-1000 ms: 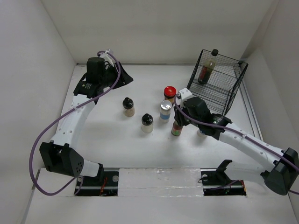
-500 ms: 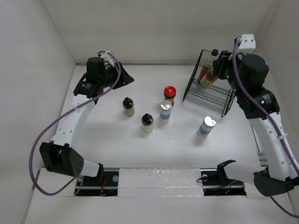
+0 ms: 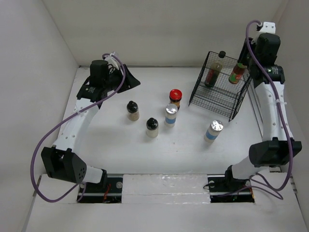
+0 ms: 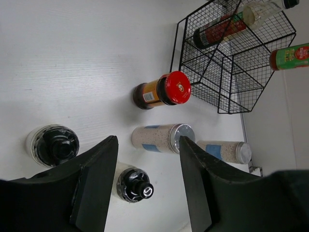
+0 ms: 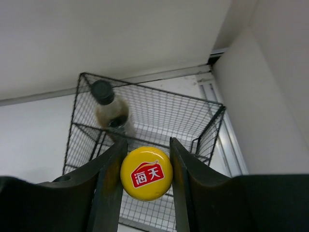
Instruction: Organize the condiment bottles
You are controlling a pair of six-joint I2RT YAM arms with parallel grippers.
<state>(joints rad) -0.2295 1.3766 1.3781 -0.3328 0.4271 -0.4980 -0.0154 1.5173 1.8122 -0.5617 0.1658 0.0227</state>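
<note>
The right fingers point(image 5: 146, 181) pinch the yellow-capped red-green bottle point(image 3: 236, 72), one finger on each side of its yellow cap point(image 5: 146, 173), holding it in the air over the black wire basket point(image 3: 227, 104). Below and beyond these fingers, inside the basket, the tall dark black-capped bottle point(image 3: 214, 70) leans against the mesh.

The left fingers point(image 4: 147, 186) are spread wide and hold nothing, raised above the white bench point(image 3: 116, 140). Seen between them from the left wrist camera are the red-lidded jar point(image 4: 162, 90) and, nearer, a silver-lidded blue-labelled jar point(image 4: 163, 137); the second silver-lidded blue-labelled jar point(image 4: 223, 151) stands just past the right-hand finger. One black-capped shaker point(image 4: 52, 145) sits beside the left-hand finger and the other black-capped shaker point(image 4: 134, 184) lies close below the gap. All five stand upright on the bench, apart from the basket, which is well off to the far side of these fingers.
</note>
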